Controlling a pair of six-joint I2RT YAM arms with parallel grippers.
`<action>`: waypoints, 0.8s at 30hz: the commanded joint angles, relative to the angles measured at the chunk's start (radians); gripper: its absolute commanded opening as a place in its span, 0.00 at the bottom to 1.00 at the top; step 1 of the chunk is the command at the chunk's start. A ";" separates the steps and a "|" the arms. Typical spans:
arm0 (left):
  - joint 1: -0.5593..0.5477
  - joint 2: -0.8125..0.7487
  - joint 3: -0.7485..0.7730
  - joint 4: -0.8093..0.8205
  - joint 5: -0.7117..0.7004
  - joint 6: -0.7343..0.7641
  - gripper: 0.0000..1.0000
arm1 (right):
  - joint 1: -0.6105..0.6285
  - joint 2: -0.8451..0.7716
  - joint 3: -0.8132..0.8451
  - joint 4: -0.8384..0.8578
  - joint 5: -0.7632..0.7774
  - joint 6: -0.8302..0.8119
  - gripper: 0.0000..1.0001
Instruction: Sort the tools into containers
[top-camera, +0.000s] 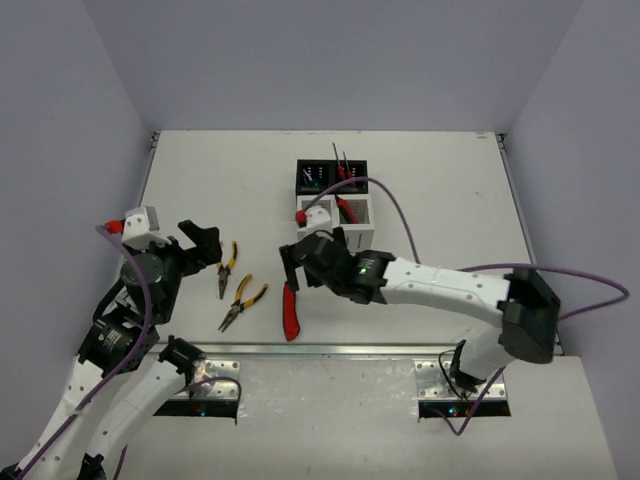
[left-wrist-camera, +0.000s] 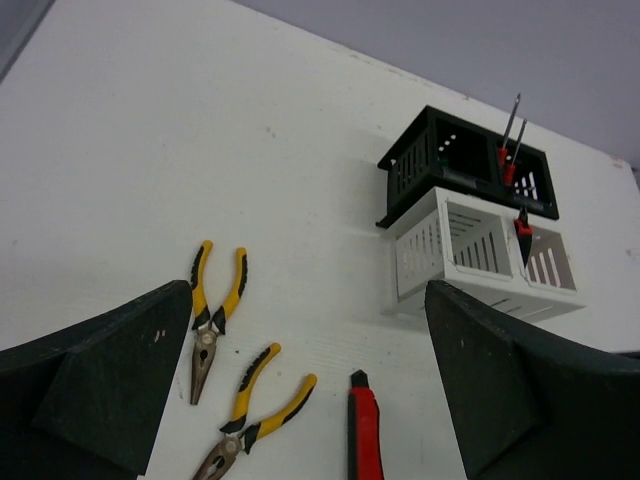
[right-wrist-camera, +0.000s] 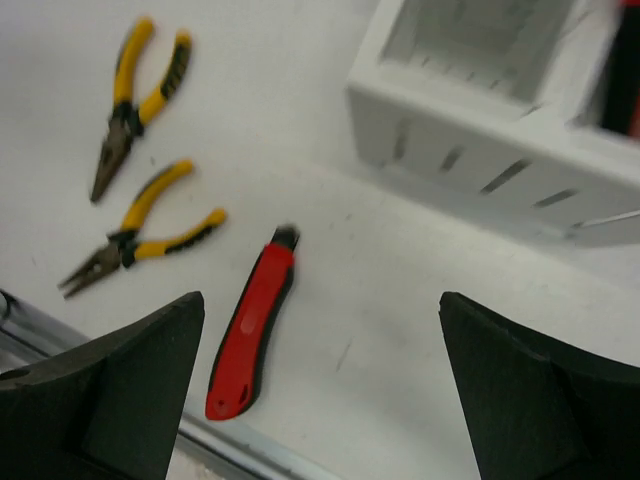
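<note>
Two yellow-and-black pliers (top-camera: 228, 268) (top-camera: 242, 303) lie on the table at front left, and they also show in the left wrist view (left-wrist-camera: 215, 320) (left-wrist-camera: 255, 420). A red-and-black utility knife (top-camera: 291, 312) lies to their right near the front edge. My left gripper (top-camera: 210, 248) is open and empty, just left of the pliers. My right gripper (top-camera: 305, 262) is open and empty, above the knife (right-wrist-camera: 250, 335). The black box (top-camera: 330, 178) holds thin screwdrivers (left-wrist-camera: 510, 150) in its right compartment. The white slotted box (top-camera: 338, 218) holds a second red knife (left-wrist-camera: 523, 235) in its right compartment.
A metal rail (top-camera: 350, 350) runs along the table's front edge just below the knife. A purple cable (top-camera: 400, 215) arcs over the white box. Grey walls enclose the table on the left, back and right.
</note>
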 joint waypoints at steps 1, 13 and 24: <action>0.005 -0.083 0.020 0.052 -0.032 -0.002 1.00 | 0.103 0.287 0.238 -0.308 0.036 0.178 0.99; 0.001 -0.039 0.015 0.069 0.063 0.030 1.00 | 0.052 0.642 0.471 -0.410 -0.093 0.289 0.85; -0.001 -0.056 0.012 0.075 0.074 0.037 1.00 | 0.029 0.668 0.398 -0.335 -0.175 0.280 0.35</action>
